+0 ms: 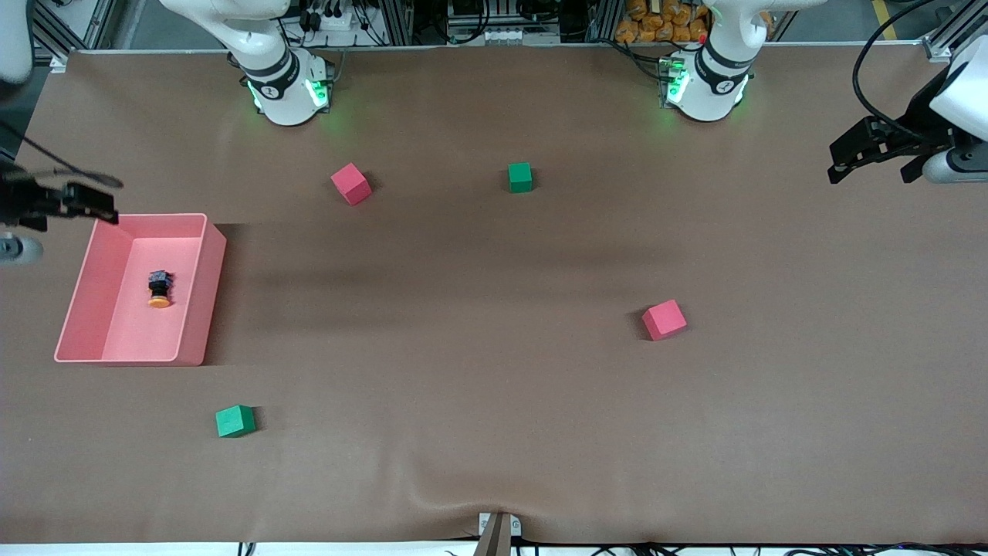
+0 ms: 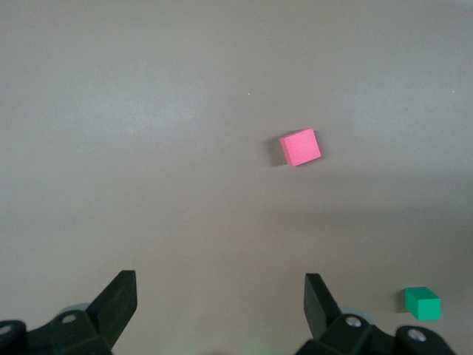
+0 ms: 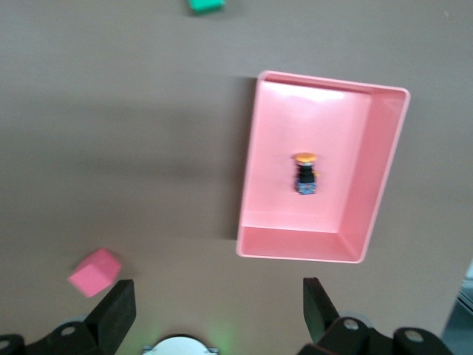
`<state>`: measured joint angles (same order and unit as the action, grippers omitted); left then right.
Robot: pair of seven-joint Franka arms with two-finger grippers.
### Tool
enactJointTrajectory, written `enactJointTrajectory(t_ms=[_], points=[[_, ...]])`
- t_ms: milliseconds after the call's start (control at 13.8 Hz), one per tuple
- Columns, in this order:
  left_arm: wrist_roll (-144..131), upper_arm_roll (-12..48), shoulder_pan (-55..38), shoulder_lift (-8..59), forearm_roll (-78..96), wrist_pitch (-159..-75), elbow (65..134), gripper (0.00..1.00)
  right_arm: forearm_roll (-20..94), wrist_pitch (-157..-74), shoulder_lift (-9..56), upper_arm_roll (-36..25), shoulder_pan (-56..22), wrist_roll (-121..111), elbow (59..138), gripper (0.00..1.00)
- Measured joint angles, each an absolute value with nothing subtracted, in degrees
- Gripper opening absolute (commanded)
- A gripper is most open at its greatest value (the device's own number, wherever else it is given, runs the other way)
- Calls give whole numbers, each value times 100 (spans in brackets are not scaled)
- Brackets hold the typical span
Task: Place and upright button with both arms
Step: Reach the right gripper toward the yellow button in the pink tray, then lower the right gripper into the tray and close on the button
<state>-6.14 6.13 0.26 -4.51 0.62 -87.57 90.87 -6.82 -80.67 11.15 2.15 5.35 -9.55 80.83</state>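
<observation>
Right gripper (image 1: 96,210) hangs over the table at the right arm's end, just above the corner of the pink tray (image 1: 202,293) that lies farthest from the front camera. Its fingers are spread wide in the right wrist view and grip nothing; the hand is moving fast, high up, and its camera takes in the whole tray, probably before a descent.

The button (image 1: 159,289) lies on its side on the tray floor, orange cap pointing toward the front camera, dark body away from it. It touches no wall, so there is room for fingers on either side. Still to be picked, placed and stood up; the task looks barely begun.

A green cube (image 1: 235,421) sits on the table nearer the front camera than the tray. A red cube (image 1: 351,184) lies in front of the right arm's base. A second green cube (image 1: 520,177) sits near the table's middle, toward the bases. Another red cube (image 1: 664,320) lies toward the left arm's end, nearer the camera. None of these belong to the task; likely distractors.

Left gripper (image 1: 866,150) waits over the left arm's end of the table, well apart from the tray. Its fingers stand wide apart with nothing between them, though the front view shows it only side-on. Likely idle until a handover.
</observation>
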Motion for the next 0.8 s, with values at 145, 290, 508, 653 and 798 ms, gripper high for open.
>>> enactJointTrajectory(t_ms=[145,290,508,653,798], points=[[-614,620,21,-437,62,-8754,9086,100,-797,-8345,1456,206,819,-960,8087,100],[-614,625,12,-431,62,-8754,9084,100,-797,-8553,1765,202,1215,-1041,8099,100],[-621,660,-23,-431,62,-8754,9064,100,-617,-9111,2188,202,1711,-1347,8293,100],[-621,695,-31,-430,67,-8754,9058,100,-449,-9801,2312,203,1880,-1398,8771,100],[-621,747,-44,-430,95,-8754,9041,100,-435,-10481,2337,206,1967,-1475,9297,100]])
